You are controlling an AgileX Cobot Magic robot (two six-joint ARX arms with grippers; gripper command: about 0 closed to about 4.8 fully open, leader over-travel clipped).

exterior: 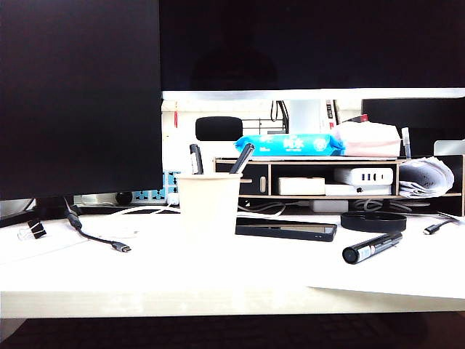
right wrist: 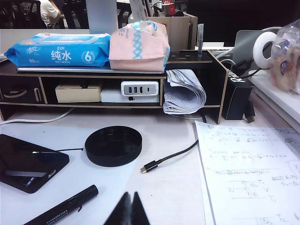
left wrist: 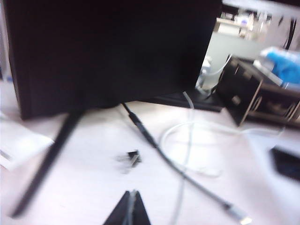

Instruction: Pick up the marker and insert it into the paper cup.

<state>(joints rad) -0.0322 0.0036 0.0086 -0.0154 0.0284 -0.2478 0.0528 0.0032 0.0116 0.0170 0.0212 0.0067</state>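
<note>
Desk (exterior: pixel 218 269) seen carrying paper cup (exterior: pixel 209 202) centre, two pens already stood inside. Marker (exterior: pixel 372 248) seen lying flat at right, well apart from cup, long axis slanted, glossy round end toward camera. Right claw (right wrist: pixel 131 208) nearer, clenched, empty, marker (right wrist: pixel 63 206) just beside. Left claw (left wrist: pixel 131 208) clenched, empty, far side. Marker: thick, black, pale label band.

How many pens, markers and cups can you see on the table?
Markers lying on the table: 1, the marker
Pens standing in the cup: 2, one pen and another pen
Cups: 1, the paper cup
Total: 4
</note>
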